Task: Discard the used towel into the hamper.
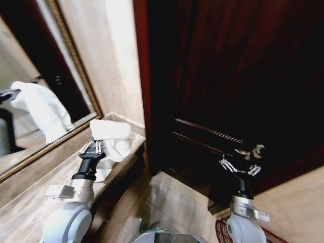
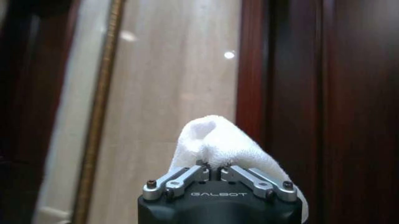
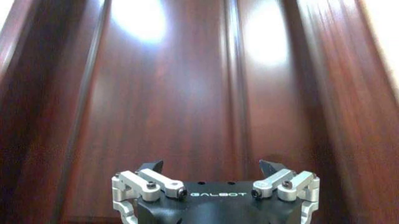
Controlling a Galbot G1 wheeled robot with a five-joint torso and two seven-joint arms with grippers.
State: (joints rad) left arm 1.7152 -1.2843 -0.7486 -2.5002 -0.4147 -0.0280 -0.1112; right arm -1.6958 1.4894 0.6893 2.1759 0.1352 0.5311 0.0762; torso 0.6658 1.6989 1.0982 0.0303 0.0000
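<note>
while the gold-framed mirror (image 1: 30, 121) fills the far left and reflects the cloth, the left gripper (image 1: 94, 149) sits over the marble table (image 1: 30, 195), jaws clamped on a white towel (image 1: 112, 137) bunched above the table edge. left wrist view: towel (image 2: 215, 140) pinched between the closed jaws, beige wall (image 2: 168, 93) behind. dark wood door (image 1: 228, 76) in the middle. right gripper (image 1: 242, 161) is held up before the door, jaws spread apart, holding nothing. a bit of reddish wicker hamper (image 1: 221, 232) by the right arm's base, bottom right.
</note>
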